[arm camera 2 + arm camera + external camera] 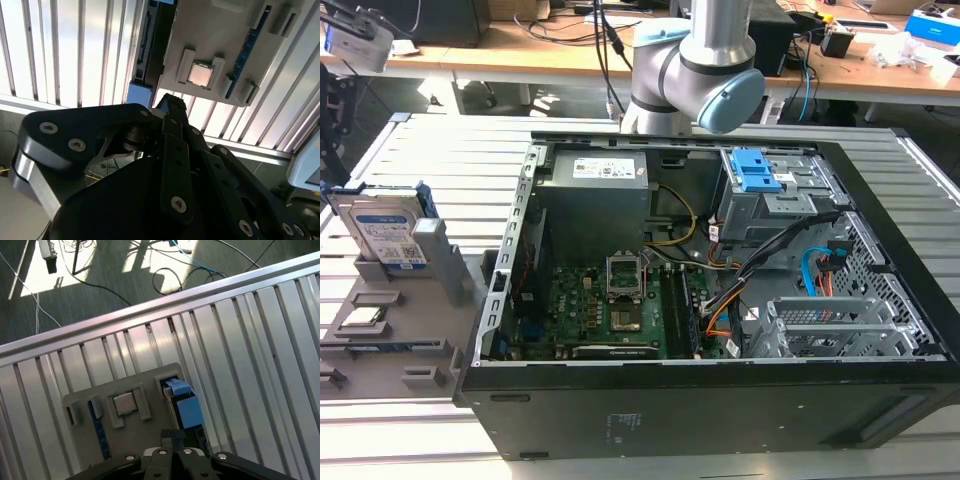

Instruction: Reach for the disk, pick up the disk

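The disk point(388, 232) is stood on edge in a slot of the grey holder point(415, 345), at nine o'clock from the open computer case point(700, 400) in the exterior view. A clean approach would be made straight down, with the gripper point(172, 436) opened beyond the disk's thin width and squared to its flat faces. This way the holder is not dragged along.

A silver body, a white-and-blue label and a blue frame are shown. The gripper is hung above, drawn narrow, with nothing held.
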Robot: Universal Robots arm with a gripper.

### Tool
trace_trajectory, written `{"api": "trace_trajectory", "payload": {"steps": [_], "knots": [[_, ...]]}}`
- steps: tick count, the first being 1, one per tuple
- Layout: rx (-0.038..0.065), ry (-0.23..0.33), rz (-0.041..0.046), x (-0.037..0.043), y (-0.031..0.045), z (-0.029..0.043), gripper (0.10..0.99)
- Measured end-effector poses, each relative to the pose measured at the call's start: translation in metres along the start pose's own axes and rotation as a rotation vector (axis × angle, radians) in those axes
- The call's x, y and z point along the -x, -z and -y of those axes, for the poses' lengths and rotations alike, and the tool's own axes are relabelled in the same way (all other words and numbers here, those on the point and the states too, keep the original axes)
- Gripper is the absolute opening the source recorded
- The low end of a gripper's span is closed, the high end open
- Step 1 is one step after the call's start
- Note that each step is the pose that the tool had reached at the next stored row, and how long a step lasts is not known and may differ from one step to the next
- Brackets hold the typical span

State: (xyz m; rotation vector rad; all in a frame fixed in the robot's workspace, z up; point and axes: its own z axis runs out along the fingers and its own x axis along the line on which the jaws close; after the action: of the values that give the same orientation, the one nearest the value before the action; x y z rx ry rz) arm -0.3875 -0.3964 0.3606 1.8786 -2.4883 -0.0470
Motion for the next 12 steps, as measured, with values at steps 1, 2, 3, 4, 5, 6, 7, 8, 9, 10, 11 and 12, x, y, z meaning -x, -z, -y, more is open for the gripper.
{"api": "trace_trajectory", "payload": {"steps": [1,2,3,4,5,6,7,8,9,10,11,12], "knots": [[0.000,0.015,-0.0006,0.0000,0.0000,0.0000,0.106],[0.000,0.029,-0.0011,0.0000,0.0000,0.0000,0.106],[0.000,0.041,-0.0016,0.0000,0.0000,0.0000,0.106],[0.000,0.049,-0.0019,0.0000,0.0000,0.0000,0.106],[0.000,0.056,-0.0021,0.0000,0.0000,0.0000,0.106],[0.000,0.064,-0.0024,0.0000,0.0000,0.0000,0.106],[0.000,0.070,-0.0026,0.0000,0.0000,0.0000,0.106],[0.000,0.084,-0.0032,0.0000,0.0000,0.0000,0.106],[0.000,0.092,-0.0035,0.0000,0.0000,0.0000,0.106],[0.000,0.100,-0.0038,0.0000,0.0000,0.0000,0.106],[0.000,0.104,-0.0040,0.0000,0.0000,0.0000,0.106],[0.000,0.108,-0.0041,0.0000,0.0000,0.0000,0.106]]}}
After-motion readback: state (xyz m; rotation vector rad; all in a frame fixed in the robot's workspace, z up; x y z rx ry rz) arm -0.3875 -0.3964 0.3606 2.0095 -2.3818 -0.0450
